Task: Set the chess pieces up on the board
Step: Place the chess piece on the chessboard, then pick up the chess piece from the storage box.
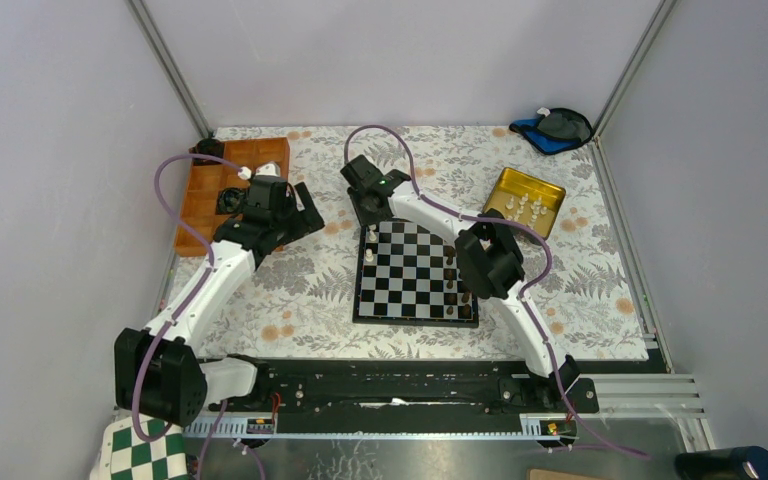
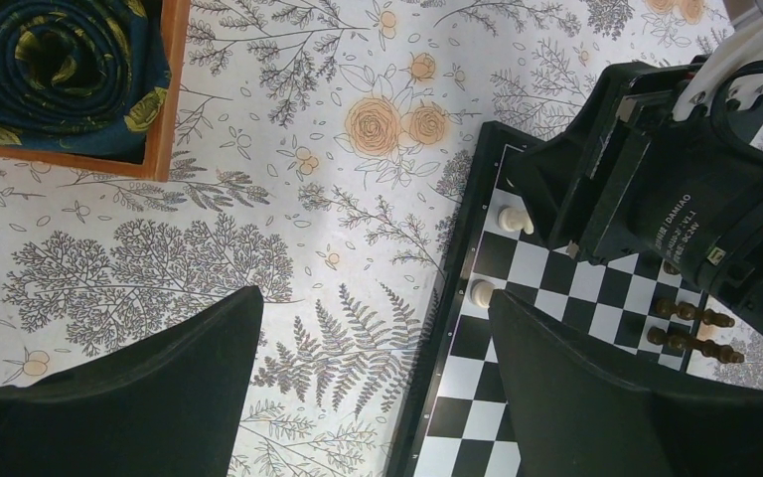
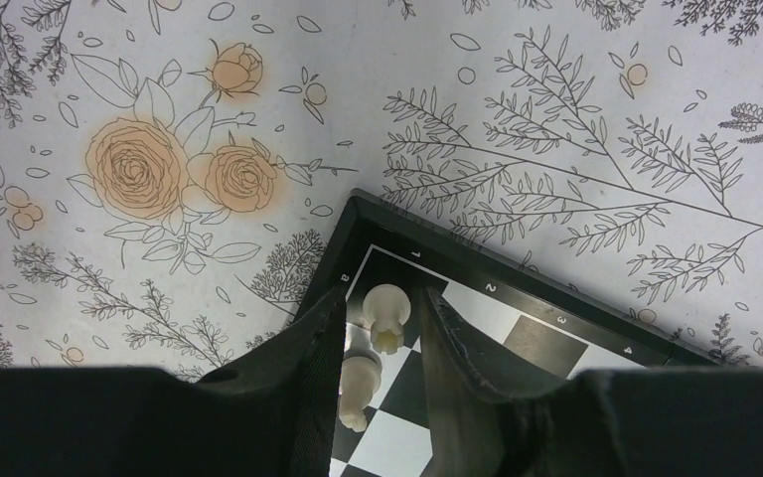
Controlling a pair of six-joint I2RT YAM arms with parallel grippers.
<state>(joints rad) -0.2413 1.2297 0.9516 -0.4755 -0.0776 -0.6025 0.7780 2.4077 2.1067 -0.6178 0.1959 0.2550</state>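
Observation:
The black-framed board lies mid-table. Two cream pieces stand at its far left corner. My right gripper reaches over that corner. Its jaws stand narrowly apart around a cream rook on the corner square, with a small gap on each side. A second cream piece stands just in front of it, close to the left finger. My left gripper is wide open and empty over the cloth by the board's left edge. The second cream piece and a third one show there too. More white pieces sit in a gold tin.
The gold tin lies at the back right. A brown wooden tray at the back left holds a dark rolled cloth. Several dark pieces line the board's right side. A green-and-white checkered board lies near left.

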